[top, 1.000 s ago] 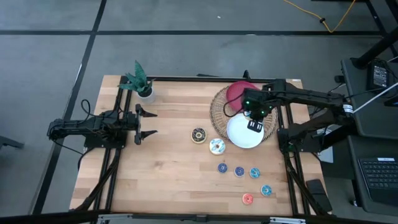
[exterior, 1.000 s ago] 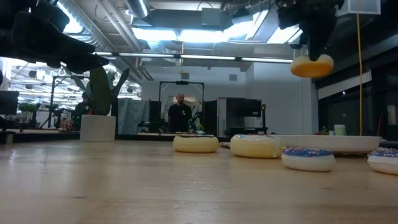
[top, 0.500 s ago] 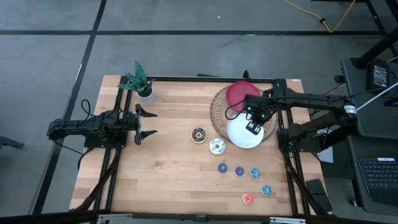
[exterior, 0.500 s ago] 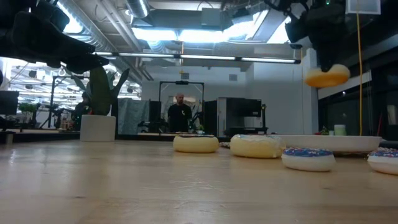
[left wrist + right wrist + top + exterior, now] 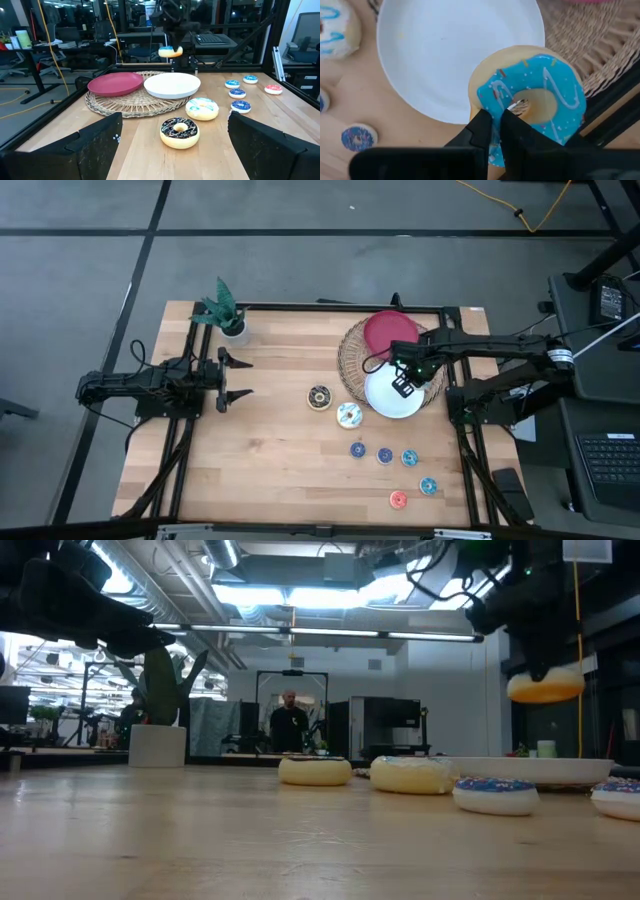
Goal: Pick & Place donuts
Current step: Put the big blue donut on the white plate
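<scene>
Right gripper (image 5: 495,122) pinching blue-iced donut (image 5: 532,97) above white plate (image 5: 385,402), 3 o'clock side. Left gripper (image 5: 232,377) spread, idle at 9 o'clock.

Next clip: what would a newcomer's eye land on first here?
The right gripper, shut on the blue-iced donut and holding it in the air above the white plate on the wicker mat. Next, the chocolate donut and white-iced donut beside the plate. The left gripper waits open at the table's left.
</scene>
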